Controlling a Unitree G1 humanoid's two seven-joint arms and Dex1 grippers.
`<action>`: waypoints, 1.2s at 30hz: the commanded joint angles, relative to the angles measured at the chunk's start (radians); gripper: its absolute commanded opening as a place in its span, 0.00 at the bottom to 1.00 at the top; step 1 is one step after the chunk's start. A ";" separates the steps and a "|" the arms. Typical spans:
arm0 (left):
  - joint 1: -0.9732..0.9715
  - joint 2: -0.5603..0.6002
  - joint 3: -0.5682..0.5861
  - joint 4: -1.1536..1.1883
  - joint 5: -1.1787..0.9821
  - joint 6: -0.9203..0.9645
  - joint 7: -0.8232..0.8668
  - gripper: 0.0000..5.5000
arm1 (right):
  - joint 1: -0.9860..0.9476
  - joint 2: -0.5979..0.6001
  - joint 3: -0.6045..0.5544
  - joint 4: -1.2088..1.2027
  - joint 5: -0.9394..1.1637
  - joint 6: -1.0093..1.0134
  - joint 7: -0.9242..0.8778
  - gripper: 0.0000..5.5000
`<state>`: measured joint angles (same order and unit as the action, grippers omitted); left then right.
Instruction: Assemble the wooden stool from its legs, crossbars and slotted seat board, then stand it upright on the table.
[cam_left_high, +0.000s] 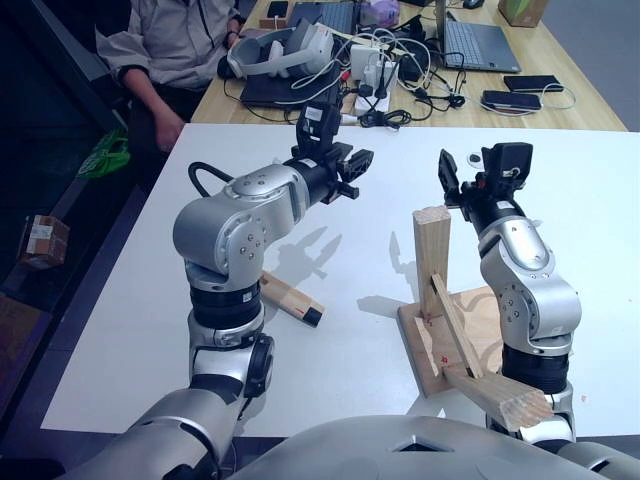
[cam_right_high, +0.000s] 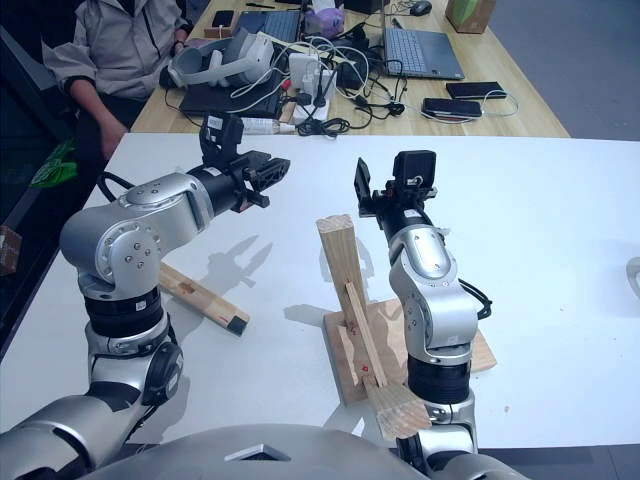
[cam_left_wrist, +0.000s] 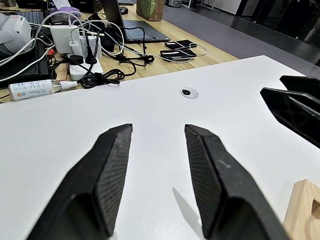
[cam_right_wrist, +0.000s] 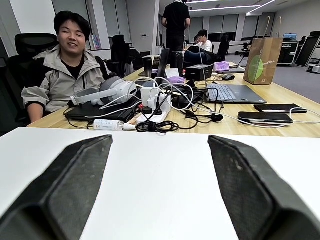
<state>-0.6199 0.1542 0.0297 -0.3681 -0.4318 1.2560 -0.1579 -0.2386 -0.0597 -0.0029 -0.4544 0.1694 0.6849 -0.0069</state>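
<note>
White table: seat board flat, two upright legs standing on it, loose leg to its left. My left gripper and right gripper hang beyond it, fingers spread, empty. A careless brush could topple those legs.

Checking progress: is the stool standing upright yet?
No: the seat board lies flat on the table, two legs sticking up; another leg lies loose apart.

Pale wood leg, red-marked crossbar — white table — textured black left tool and right tool
</note>
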 joint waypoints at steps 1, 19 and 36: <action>-0.020 0.013 -0.009 0.010 0.014 -0.015 -0.001 0.35 | -0.008 -0.008 -0.001 0.009 -0.006 -0.011 0.010 0.65; -0.031 0.022 -0.021 0.016 0.023 -0.028 -0.007 0.35 | -0.009 0.005 0.006 0.018 -0.015 -0.019 0.017 0.65; -0.040 0.036 -0.029 0.032 0.021 -0.045 -0.015 0.35 | -0.011 0.006 0.013 0.030 -0.018 -0.034 0.021 0.65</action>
<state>-0.6394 0.1813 0.0070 -0.3398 -0.4208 1.2216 -0.1664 -0.2386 -0.0540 0.0055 -0.4282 0.1578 0.6544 0.0104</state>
